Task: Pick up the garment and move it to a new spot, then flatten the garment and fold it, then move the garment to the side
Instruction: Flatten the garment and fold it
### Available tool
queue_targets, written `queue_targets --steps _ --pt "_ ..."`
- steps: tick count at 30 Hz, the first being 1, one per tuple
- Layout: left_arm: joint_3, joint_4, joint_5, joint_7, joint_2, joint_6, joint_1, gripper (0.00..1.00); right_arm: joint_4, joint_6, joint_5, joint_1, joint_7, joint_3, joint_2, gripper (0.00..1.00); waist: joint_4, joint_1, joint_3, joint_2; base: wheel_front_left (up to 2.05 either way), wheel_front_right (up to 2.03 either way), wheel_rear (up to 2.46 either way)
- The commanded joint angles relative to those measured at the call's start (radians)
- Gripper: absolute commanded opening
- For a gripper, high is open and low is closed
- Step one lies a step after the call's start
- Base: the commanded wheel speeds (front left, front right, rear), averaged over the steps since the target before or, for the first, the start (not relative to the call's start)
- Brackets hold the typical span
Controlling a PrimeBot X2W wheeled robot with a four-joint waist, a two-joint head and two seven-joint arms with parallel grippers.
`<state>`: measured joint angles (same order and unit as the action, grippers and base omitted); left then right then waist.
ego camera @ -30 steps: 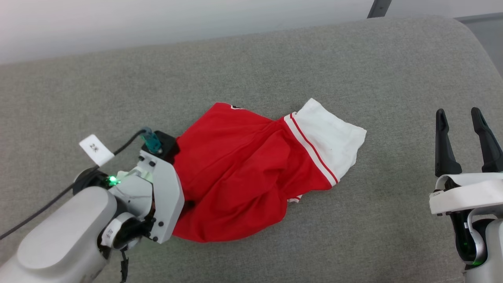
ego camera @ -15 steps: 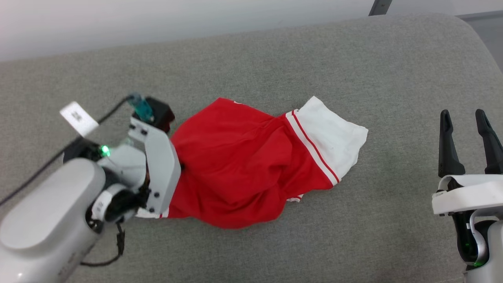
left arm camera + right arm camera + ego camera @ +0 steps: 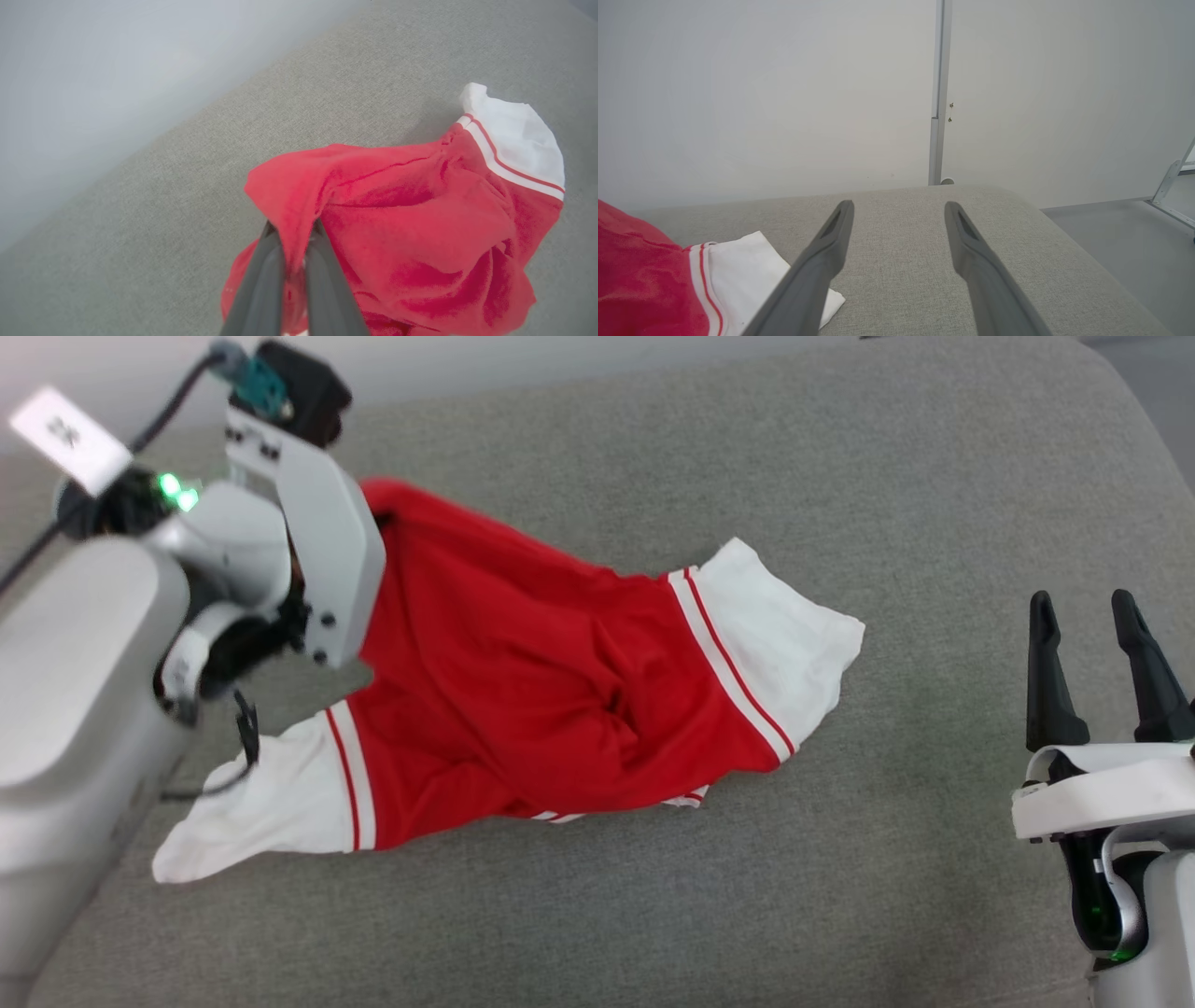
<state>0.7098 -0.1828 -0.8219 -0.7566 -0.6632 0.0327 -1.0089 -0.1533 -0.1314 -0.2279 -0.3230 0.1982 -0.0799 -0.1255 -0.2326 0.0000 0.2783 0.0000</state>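
Note:
The garment [image 3: 523, 691] is a red T-shirt with white sleeves and red-striped trim, stretched across the grey cushion. My left gripper [image 3: 293, 233] is shut on a fold of its red cloth [image 3: 373, 224] and holds that end raised at the upper left. One white sleeve [image 3: 252, 812] hangs down toward the front left, the other [image 3: 780, 644] lies on the cushion at the right. My right gripper [image 3: 1097, 616] stands open at the right edge, apart from the garment [image 3: 640, 275], with nothing between its fingers [image 3: 826, 252].
The grey fabric cushion [image 3: 653, 915] spreads under everything and rounds off at the far right. A pale wall [image 3: 784, 93] with a vertical metal strip [image 3: 937, 93] rises behind it. A black cable with a white tag [image 3: 65, 425] runs along my left arm.
My left gripper has shut on the garment's left end and lifted it up and back. The cloth has stretched out, and a white sleeve has come into sight at the front left.

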Motion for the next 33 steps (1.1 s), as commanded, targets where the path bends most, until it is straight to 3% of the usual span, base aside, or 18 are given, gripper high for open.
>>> queue_targets --steps 1,11,13,15,16,18,21,22,23,24,33 --pt "0.002 -0.024 0.022 0.02 0.008 -0.014 -0.027 0.0 -0.003 0.001 0.001 -0.01 0.007 0.005 0.001 1.0 -0.015 0.0 0.017 0.0 0.0 0.0 0.0" --pt "0.032 -0.335 0.171 0.266 0.103 -0.085 -0.199 0.0 -0.037 0.001 -0.016 -0.047 0.026 0.042 0.011 1.0 -0.056 0.0 0.076 0.0 0.0 0.0 0.0" --pt "0.043 -0.399 0.186 0.302 0.124 -0.094 -0.216 0.14 -0.047 0.001 -0.019 -0.054 0.032 0.047 0.011 1.0 -0.059 0.0 0.084 0.0 0.0 0.0 0.0" --pt "0.064 -0.46 0.206 0.322 0.139 -0.104 -0.222 0.39 -0.055 0.001 -0.019 -0.058 0.034 0.051 0.011 1.0 -0.061 0.0 0.088 0.0 0.0 0.0 0.0" --pt "0.075 -0.491 0.209 0.331 0.148 -0.11 -0.222 0.47 -0.059 0.001 -0.021 -0.06 0.037 0.053 0.012 1.0 -0.061 0.0 0.09 0.0 0.0 0.0 0.0" --pt "0.098 -0.546 0.217 0.343 0.166 -0.125 -0.212 0.44 -0.066 0.001 -0.022 -0.064 0.042 0.054 0.011 1.0 -0.059 0.0 0.093 0.0 0.0 0.0 0.0" --pt "0.121 -0.624 0.214 0.361 0.189 -0.14 -0.198 0.56 -0.073 0.001 -0.023 -0.074 0.042 0.059 0.012 1.0 -0.056 0.0 0.095 0.0 0.0 0.0 0.0" --pt "0.126 -0.649 0.212 0.366 0.196 -0.143 -0.198 0.7 -0.075 0.001 -0.023 -0.077 0.043 0.06 0.011 1.0 -0.054 0.0 0.096 0.0 0.0 0.0 0.0" --pt "0.13 -0.671 0.208 0.371 0.204 -0.147 -0.194 0.93 -0.077 0.001 -0.024 -0.079 0.044 0.063 0.01 1.0 -0.053 0.0 0.096 0.0 0.0 0.0 0.0" --pt "0.137 -0.689 0.206 0.374 0.215 -0.15 -0.19 1.0 -0.079 0.001 -0.025 -0.079 0.045 0.064 0.009 1.0 -0.051 0.0 0.094 0.0 0.0 0.0 0.0" --pt "0.151 -0.715 0.122 0.407 0.239 -0.163 -0.191 1.0 -0.081 0.001 -0.014 -0.062 0.049 0.057 -0.012 1.0 0.0 0.0 0.045 0.0 0.0 0.0 0.0"
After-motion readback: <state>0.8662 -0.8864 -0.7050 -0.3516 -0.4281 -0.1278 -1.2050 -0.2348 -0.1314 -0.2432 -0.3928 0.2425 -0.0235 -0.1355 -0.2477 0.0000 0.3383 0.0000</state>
